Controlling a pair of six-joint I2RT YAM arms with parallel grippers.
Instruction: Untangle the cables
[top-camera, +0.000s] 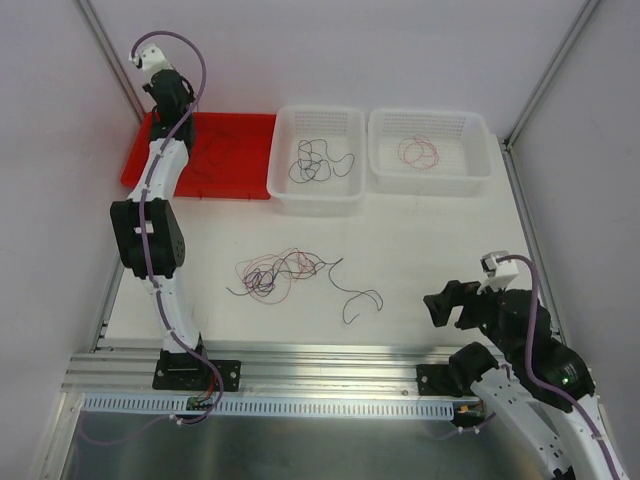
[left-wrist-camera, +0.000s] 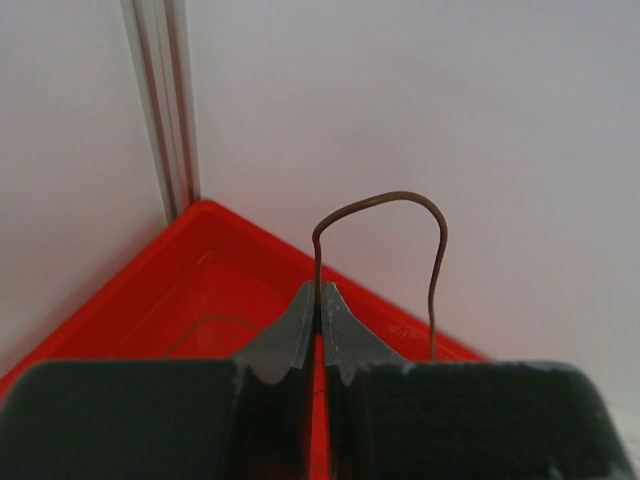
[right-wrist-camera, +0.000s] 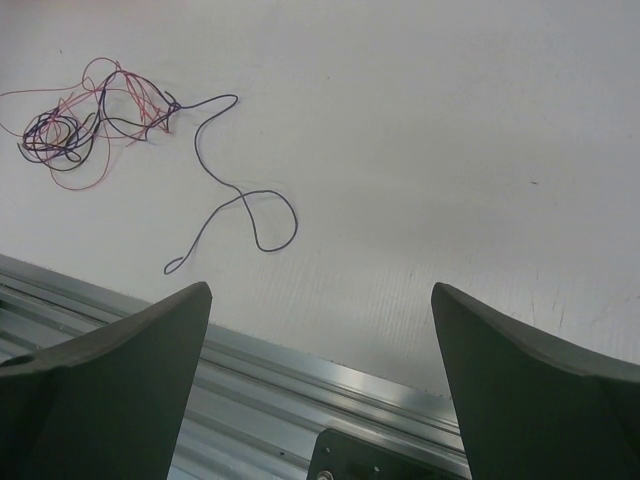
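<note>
Your left gripper (left-wrist-camera: 320, 296) pinches one wire (left-wrist-camera: 385, 195) over the red tray (left-wrist-camera: 190, 270); release it. Right gripper (right-wrist-camera: 320, 292) spread, tangle (right-wrist-camera: 90, 125) next.

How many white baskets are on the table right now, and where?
2. One white basket sits just right of the red tray, holding dark cables; the second basket sits to its right, holding a red cable. None appears hidden.

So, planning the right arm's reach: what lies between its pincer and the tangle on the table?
One dark strand trailing from the tangle, otherwise bare table; the right wrist view shows it ahead of the open right pincer.
</note>
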